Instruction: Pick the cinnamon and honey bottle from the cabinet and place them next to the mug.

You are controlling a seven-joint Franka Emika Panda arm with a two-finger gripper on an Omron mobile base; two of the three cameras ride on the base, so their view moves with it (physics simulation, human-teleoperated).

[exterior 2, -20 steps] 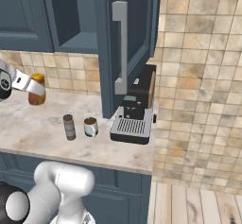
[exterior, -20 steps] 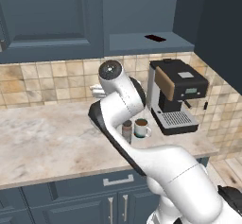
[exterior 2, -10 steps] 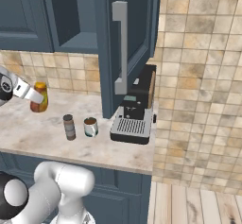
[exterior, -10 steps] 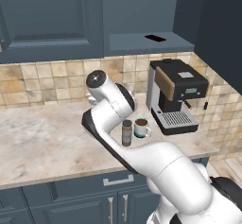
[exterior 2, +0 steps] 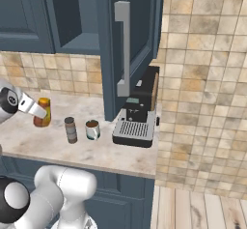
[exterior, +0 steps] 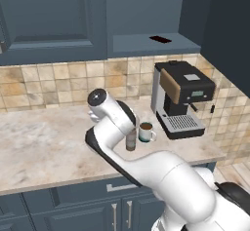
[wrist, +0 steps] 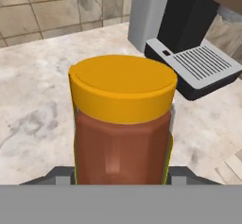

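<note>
Hand (exterior 2: pixel 39 112) is clamped on the honey bottle (exterior 2: pixel 43 112); in the hand view the bottle (wrist: pixel 122 124) sits between the fingers, yellow cap up

Change over the last second: the bottle has come down and moved right in the right base view, from up near the left edge to low over the surface (exterior 2: pixel 96 150), close to or just touching it, can't tell which. It has closed only a little of the gap to the mug (exterior 2: pixel 92 129) but is not beside it yet; the cinnamon (exterior 2: pixel 71 129) stands between them

Cinnamon is already upright just left of the mug, to the left of the coffee machine (exterior 2: pixel 136 114), so that half looks done. Cabinet (exterior 2: pixel 77 15) niche is behind us

Judgement: we're in the place phase for item two. Remaining: set the bottle down near the cinnamon/mug pair, let go, back off without clipping the jar
</note>
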